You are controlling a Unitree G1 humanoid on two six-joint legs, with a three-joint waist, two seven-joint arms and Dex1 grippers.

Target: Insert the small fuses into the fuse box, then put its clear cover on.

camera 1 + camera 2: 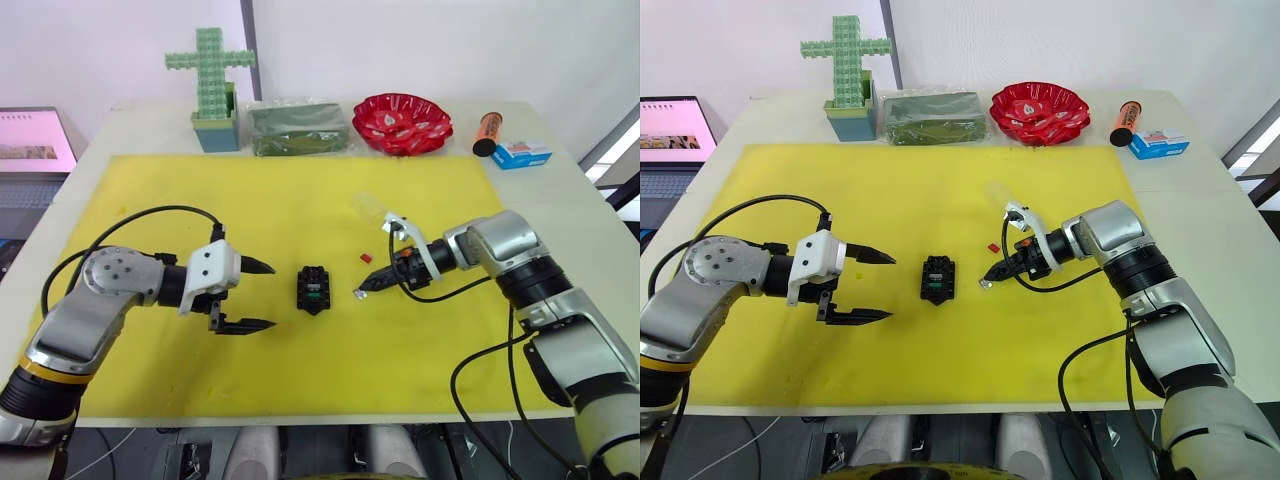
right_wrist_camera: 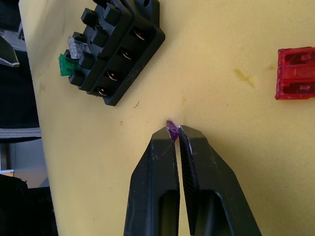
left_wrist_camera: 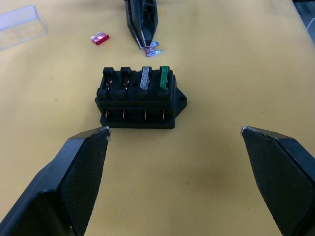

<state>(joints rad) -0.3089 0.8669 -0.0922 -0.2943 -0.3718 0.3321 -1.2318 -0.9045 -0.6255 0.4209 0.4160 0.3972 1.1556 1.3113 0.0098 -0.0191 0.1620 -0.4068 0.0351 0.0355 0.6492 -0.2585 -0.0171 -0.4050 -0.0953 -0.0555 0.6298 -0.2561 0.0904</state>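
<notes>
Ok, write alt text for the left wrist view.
A black fuse box sits on a yellow mat with a grey fuse and a green fuse seated and two slots empty. Beyond it the right hand pinches a purple fuse, near a loose red fuse.

Fuse box point(image 1: 313, 288) mid-mat point(image 1: 150, 200), between both claws

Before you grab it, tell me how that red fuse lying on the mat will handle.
The red fuse looks tiny and flat, so probably very light and stiff. Lying flat on the yellow mat, it shouldn't roll, though a nudge would likely slide it. Its thin, smooth-looking plastic gives little to pinch, so it may slip.
</notes>
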